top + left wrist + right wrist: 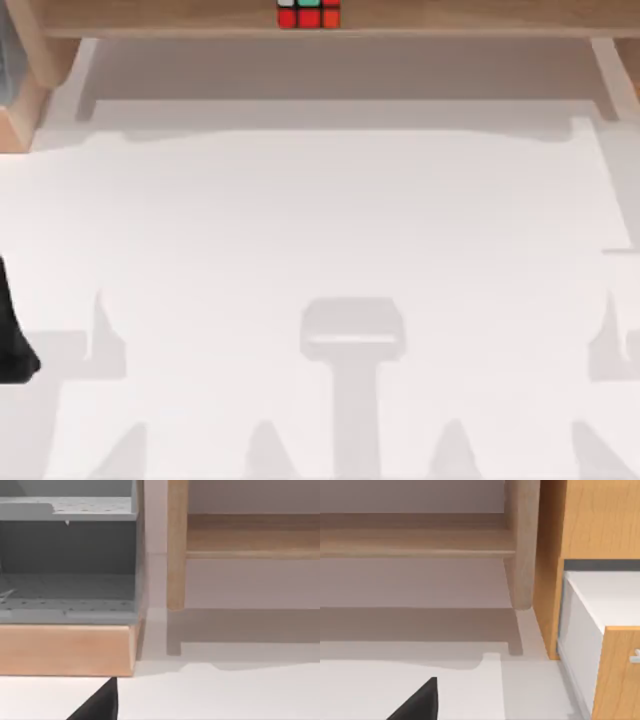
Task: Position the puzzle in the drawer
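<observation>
Two arms parked at the near edge, puzzle on the far shelf.

We see our left gripper (15,330) as a dark shape at the table's (330,220) near left edge; whether its fingers, or those of our right gripper (417,702), are apart or together we cannot tell. Farther back, the puzzle (308,14) sits on the wooden shelf (450,18) along the far edge, near its middle, red and green stickers showing.
</observation>
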Controlling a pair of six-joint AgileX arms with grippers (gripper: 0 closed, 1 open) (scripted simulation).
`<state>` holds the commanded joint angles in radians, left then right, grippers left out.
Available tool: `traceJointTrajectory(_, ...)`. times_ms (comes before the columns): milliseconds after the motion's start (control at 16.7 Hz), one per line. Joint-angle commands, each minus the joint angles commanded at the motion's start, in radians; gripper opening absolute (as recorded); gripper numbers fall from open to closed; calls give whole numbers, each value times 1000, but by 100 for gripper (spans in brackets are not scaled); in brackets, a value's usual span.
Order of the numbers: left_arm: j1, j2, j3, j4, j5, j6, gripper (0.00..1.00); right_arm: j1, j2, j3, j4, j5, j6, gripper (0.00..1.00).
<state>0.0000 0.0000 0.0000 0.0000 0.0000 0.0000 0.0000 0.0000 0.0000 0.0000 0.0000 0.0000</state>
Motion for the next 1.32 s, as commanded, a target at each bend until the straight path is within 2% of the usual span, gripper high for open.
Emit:
traceJointTrajectory(300, 0, 0, 0, 0, 0, 0, 100, 17, 56, 40, 20, 23, 2, 100)
traceJointTrajectory(540, 0, 0, 0, 0, 0, 0, 100, 90, 263, 187, 94, 96, 2, 100)
traceJointTrajectory(1320, 0, 0, 0, 0, 0, 0, 100, 473, 1451, 969, 479, 500, 7, 100)
